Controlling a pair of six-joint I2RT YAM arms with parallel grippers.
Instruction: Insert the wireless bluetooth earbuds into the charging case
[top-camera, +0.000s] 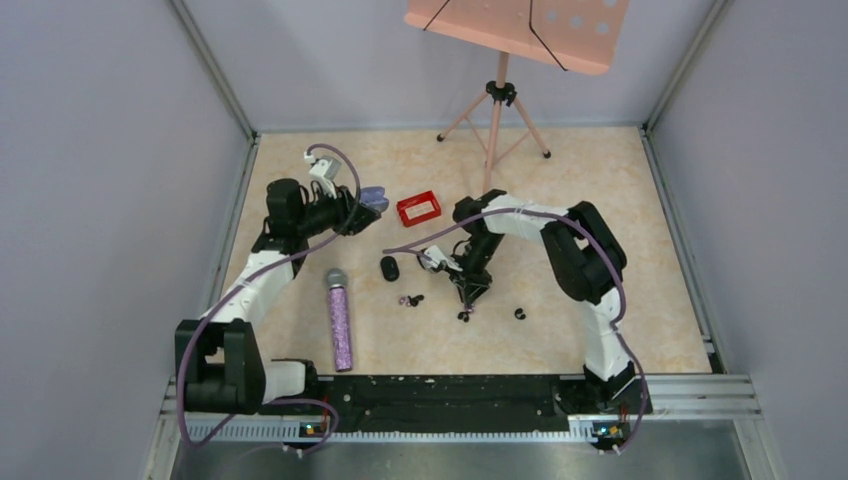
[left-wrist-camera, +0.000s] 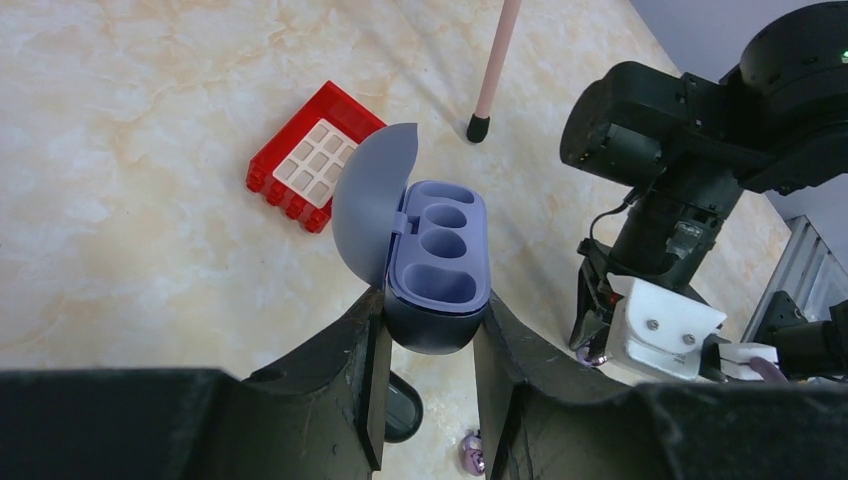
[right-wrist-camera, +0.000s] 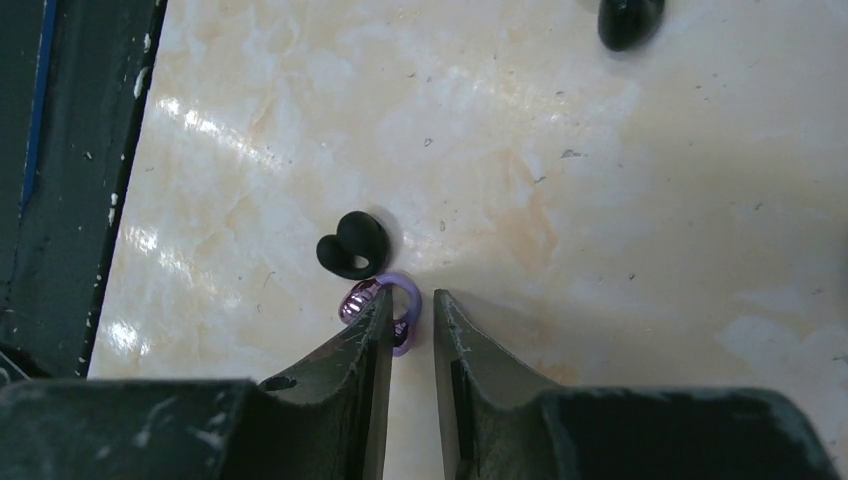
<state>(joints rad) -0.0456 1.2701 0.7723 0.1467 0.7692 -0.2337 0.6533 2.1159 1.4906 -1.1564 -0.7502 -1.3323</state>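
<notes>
**A:** right gripper is down at the table, jaws nearly together with a thin gap. purple earbud sits against the left finger's tip, at 9 o'clock of the gap. Only its loop reaches in, so it doesn't look clamped.

**B:** off-centre then. I'd shift toward 9 o'clock before closing, else the finger may just shove it.

**A:** agreed. black earbud is just beside it at 11 o'clock; can't tell if they touch. Don't drag both.

**B:** target?

**A:** left gripper is clamped on the charging case. lid is swung open at 9 o'clock, and 4 wells are showing, all bare. From above it's at 10 o'clock of the right gripper, well apart, and it looks lifted.

**B:** fine. Pinch the body, not the loop. Lift straight, then check orientation against the well.
</notes>
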